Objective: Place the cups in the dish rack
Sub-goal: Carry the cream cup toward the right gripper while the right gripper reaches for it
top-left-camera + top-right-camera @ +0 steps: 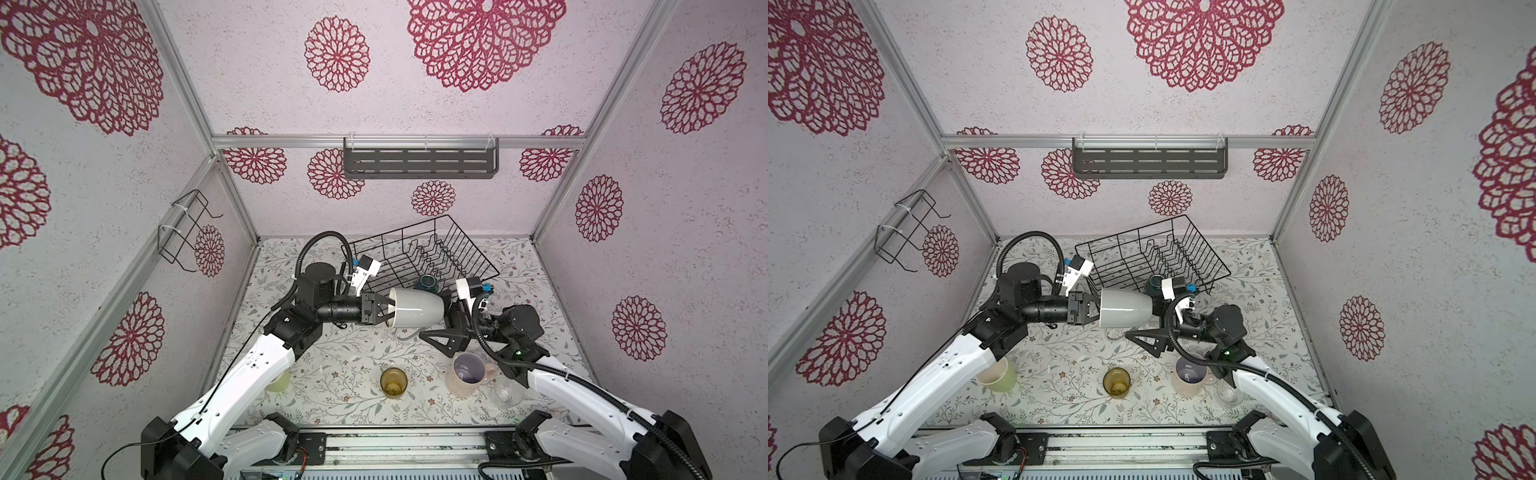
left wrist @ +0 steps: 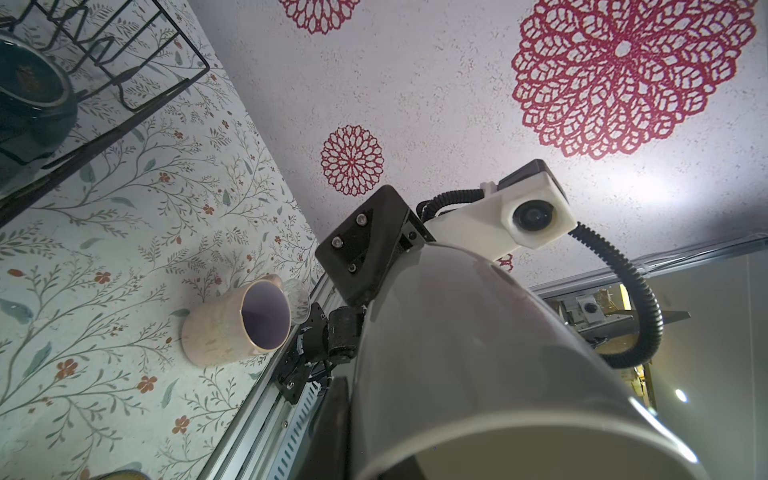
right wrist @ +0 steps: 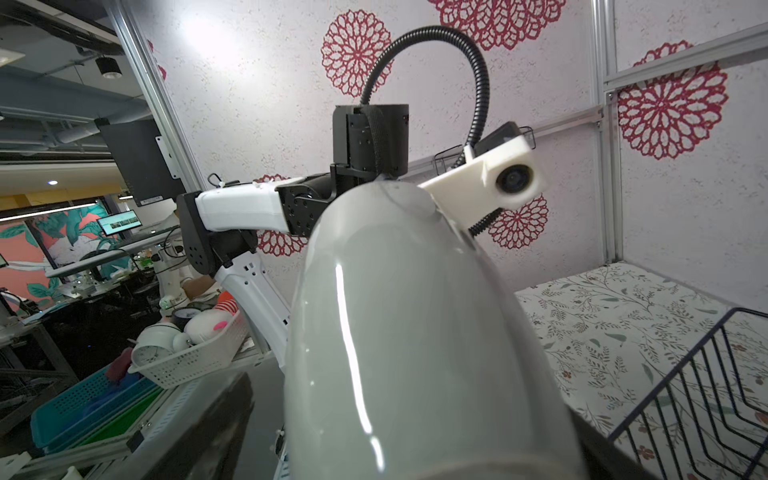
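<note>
Lead: Where's the light grey mug (image 1: pixel 415 309) right now?

Me: In the air, lying on its side just in front of the dish rack (image 1: pixel 440 253). My left gripper (image 1: pixel 388 309) has its jaws clamped on the rim, one finger inside the mouth. The right gripper (image 1: pixel 430 316) faces it, jaws spread wide on either side of the tapered base. I see no contact there.

Lead: So what worries you?

Me: The swap. If I let go on the left before the right has bitten, the mug falls to the worktop (image 1: pixel 332 365). That base is glossy and narrows (a poor shape to pinch), so a squeeze could squirt it out. The handle hangs downward right by my lower right finger and could catch on it.

Lead: And the rack?

Me: Only the dark teal mug (image 1: pixel 426 282) is in it, at the near corner, right behind the handover, so a careless swing could knock it. The amber glass tumbler (image 1: pixel 393 381), large pink mug (image 1: pixel 467 374), small clear glass (image 1: pixel 508 394) and pale yellow-green mug (image 1: pixel 998 376) wait near the front edge.
</note>
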`<state>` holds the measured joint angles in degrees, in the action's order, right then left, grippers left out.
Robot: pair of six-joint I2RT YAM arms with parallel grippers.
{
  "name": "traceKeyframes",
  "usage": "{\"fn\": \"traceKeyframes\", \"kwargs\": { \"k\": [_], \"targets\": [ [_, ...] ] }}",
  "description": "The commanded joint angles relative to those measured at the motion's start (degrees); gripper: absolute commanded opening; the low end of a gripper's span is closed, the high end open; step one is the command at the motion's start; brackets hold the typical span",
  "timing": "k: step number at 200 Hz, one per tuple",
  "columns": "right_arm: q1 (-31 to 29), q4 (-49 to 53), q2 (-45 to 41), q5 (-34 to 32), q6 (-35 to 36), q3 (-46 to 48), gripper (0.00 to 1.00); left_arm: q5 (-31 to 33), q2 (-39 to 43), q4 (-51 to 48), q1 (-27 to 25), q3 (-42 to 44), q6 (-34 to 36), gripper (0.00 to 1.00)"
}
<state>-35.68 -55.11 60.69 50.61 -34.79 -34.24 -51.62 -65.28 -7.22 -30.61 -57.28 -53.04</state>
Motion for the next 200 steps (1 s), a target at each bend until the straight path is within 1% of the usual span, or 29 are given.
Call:
{"fn": "traceKeyframes", "kwargs": {
  "k": [1,18,38,54,80,101,113,131,152,163,176,189,200],
  "targets": [
    [-0.62,-15.08,3.16,-0.36,-11.82,-2.75,0.99,-1.48,0.28,6.78,-0.35,0.45,-0.58,0.0],
    [-0.62,-22.07,7.05,-0.46,-18.93,-3.97,0.99,-1.16,-0.11,7.26,-0.34,0.42,-1.16,0.0],
    [-0.61,-24.06,10.55,-0.12,-24.73,-6.34,0.99,-1.03,-0.11,8.57,-0.34,1.0,-1.54,0.0],
    [-0.7,-24.84,12.67,0.86,-27.41,-7.55,0.99,-0.32,-0.42,8.81,-0.33,1.25,-1.27,0.0],
    [-0.84,-26.88,14.52,0.46,-29.48,-7.42,0.96,0.49,-0.97,9.37,-0.37,1.35,-2.73,0.01],
    [-0.97,-26.65,15.15,1.32,-29.81,-7.27,0.96,3.03,-1.33,9.85,-0.26,2.12,-4.15,0.01],
    [-1.13,-25.93,15.47,1.33,-29.81,-7.16,0.97,2.98,-1.84,10.44,-0.24,2.42,-5.06,0.01],
    [-1.23,-21.65,15.63,2.21,-29.38,-8.04,0.96,2.75,-2.3,11.32,-0.24,2.78,-6.38,0.01],
    [-1.23,-17.2,15.23,3.19,-27.18,-8.17,0.95,3.66,-2.57,11.35,-0.25,2.78,-6.53,0.01],
    [-1.23,-16.55,14.88,3.05,-26.63,-7.89,0.99,4.2,-2.66,11.31,-0.09,2.87,-7.3,0.01],
    [-1.24,-14.86,14.32,2.83,-25.77,-7.69,0.99,5.6,-2.55,11.19,-0.03,3.11,-8.3,0.01],
    [-1.23,-11.06,13.51,2.9,-23.61,-7.85,0.99,6.98,-2.78,9.67,0.21,3.05,-8.41,0.01],
    [-1.23,-7.33,12.83,2.47,-21.35,-8.03,0.99,6.93,-3.47,9.22,0.46,2.96,-8.31,0.01]
  ]
}}
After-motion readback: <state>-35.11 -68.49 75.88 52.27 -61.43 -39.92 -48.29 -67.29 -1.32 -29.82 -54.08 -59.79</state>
